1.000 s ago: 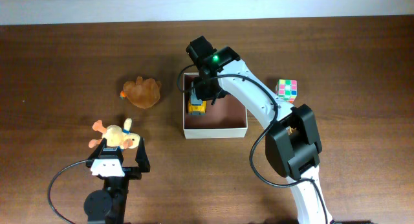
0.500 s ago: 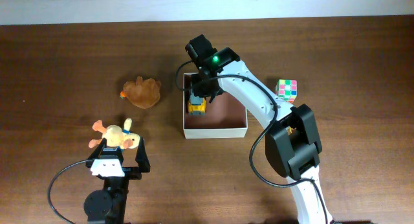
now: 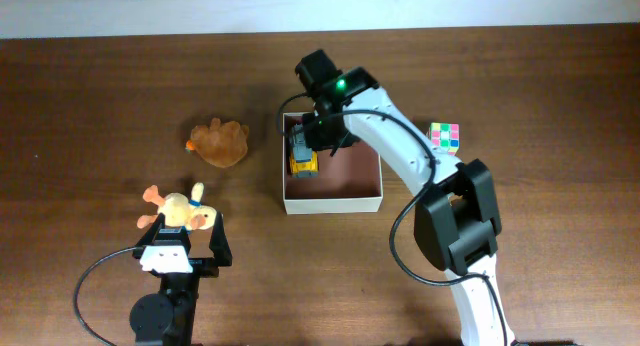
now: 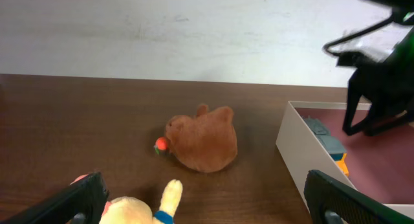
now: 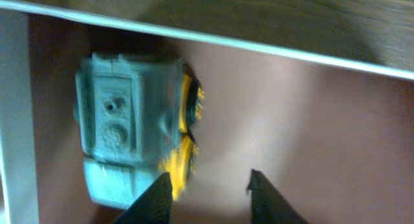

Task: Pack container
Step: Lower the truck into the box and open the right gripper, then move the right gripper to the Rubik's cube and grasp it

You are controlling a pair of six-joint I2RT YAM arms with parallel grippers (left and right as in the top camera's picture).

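container point(image 3: 335, 204) sits mid-worktop point(image 3: 100, 96), open top up; toy truck point(image 5: 132, 127) lies inside by one wall. right tool point(image 5: 208, 199) hangs over the box floor, fingers parted, empty. left tool point(image 4: 217, 201) is spread wide, holding nothing. judgement: container probably light, stiff, thin-walled, slides if nudged; pinch a wall edge.

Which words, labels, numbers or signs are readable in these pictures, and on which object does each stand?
No text is readable in any view.
On the toy truck: only blurred raised shapes on its grey face, no letters to make out.
On the colour cube, the container, the brown plush and the yellow plush: no writing visible.
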